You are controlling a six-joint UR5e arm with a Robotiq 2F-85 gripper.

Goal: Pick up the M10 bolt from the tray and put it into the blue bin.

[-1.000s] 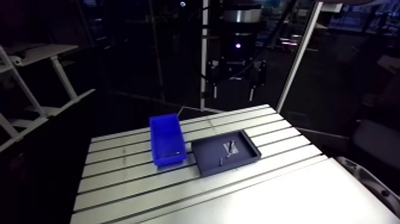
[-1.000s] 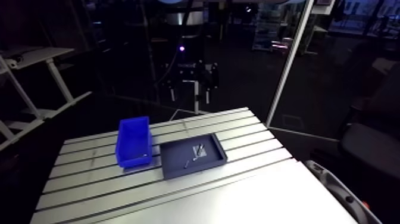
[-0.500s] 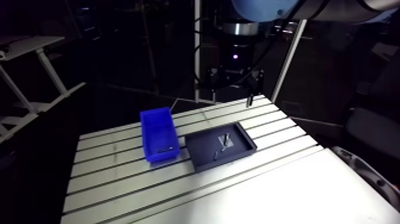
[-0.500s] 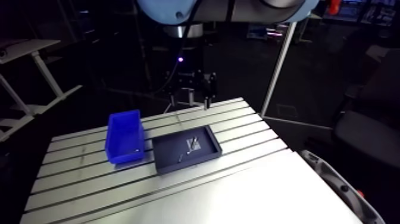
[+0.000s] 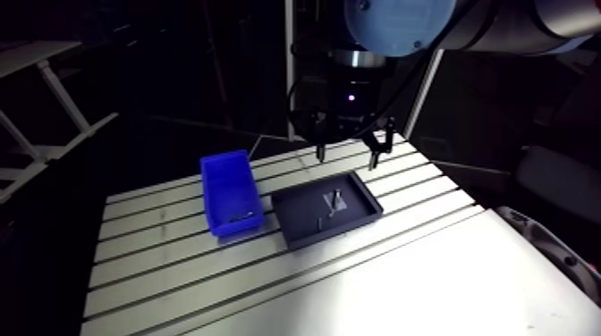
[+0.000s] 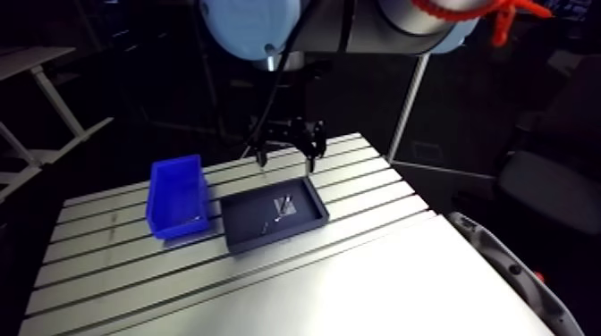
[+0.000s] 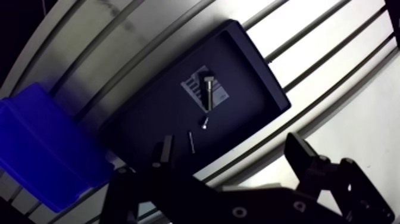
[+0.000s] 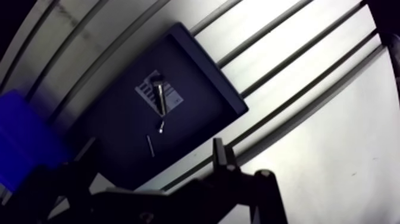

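Observation:
The M10 bolt [image 7: 208,92] is the largest fastener in the dark tray [image 7: 253,74] and lies on a pale label. A small screw [image 7: 205,123] and a thin pin [image 7: 191,142] lie close by, nearer my gripper. Beside the tray stands the blue bin [image 7: 41,155]. My gripper [image 7: 232,156] hangs high above the tray's edge, open, with nothing between its fingers. In the arm view the gripper [image 5: 347,152] hovers over the far side of the tray [image 5: 358,204], and the bin [image 5: 230,190] is to the tray's left.
Tray and bin rest on the slotted aluminium table [image 5: 179,268]. A smooth pale plate [image 5: 429,286] covers the table's near right part. A small pale item [image 5: 240,214] lies inside the bin.
The gripper has come down from above the table's far edge toward the tray. The arm camera shifted with it. Tray, bolt and bin have stayed put.

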